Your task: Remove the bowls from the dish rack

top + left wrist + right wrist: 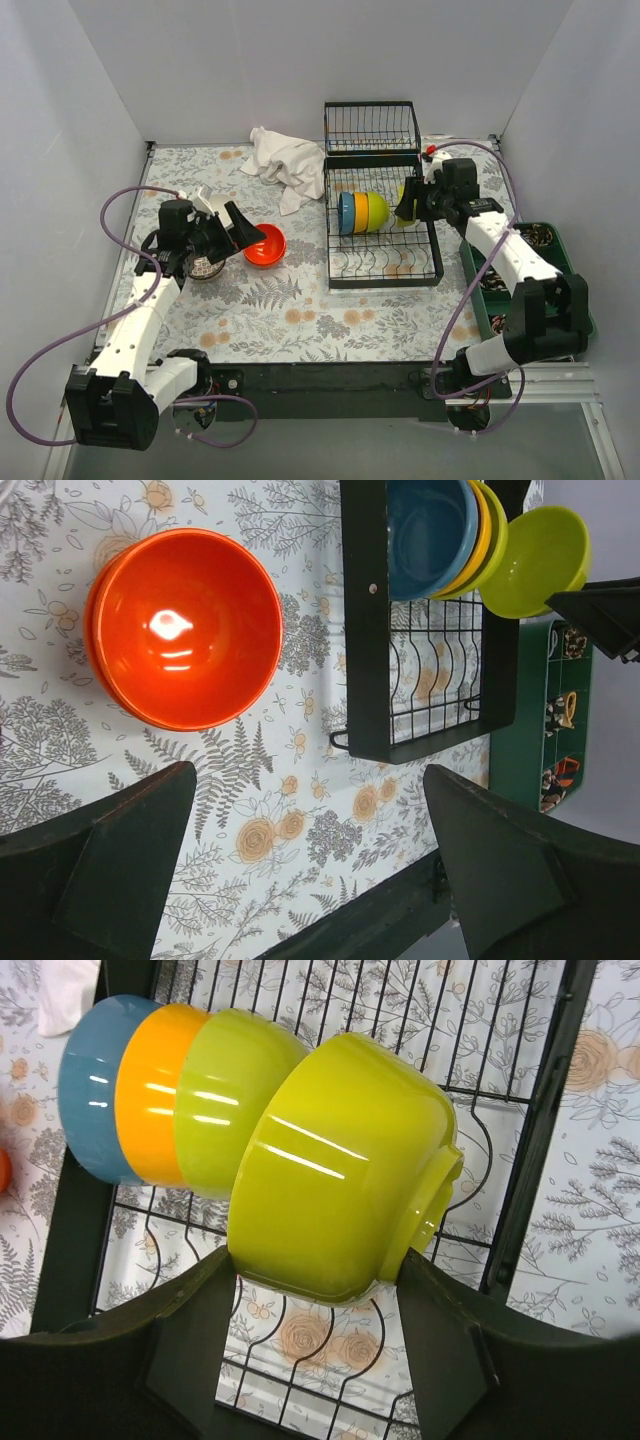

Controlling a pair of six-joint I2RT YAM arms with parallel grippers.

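Observation:
The black wire dish rack stands right of centre and also shows in the left wrist view. A blue bowl, an orange bowl and a green bowl stand on edge in it, side by side. My right gripper grips a lime bowl from rim to foot, held over the rack's right part, apart from the other three. Two nested red bowls sit upright on the table left of the rack. My left gripper is open and empty, just above and beside them.
A crumpled white cloth lies at the back, left of the rack's raised wire basket. A green compartment tray with small items lies along the right edge, under my right arm. White walls close in the table.

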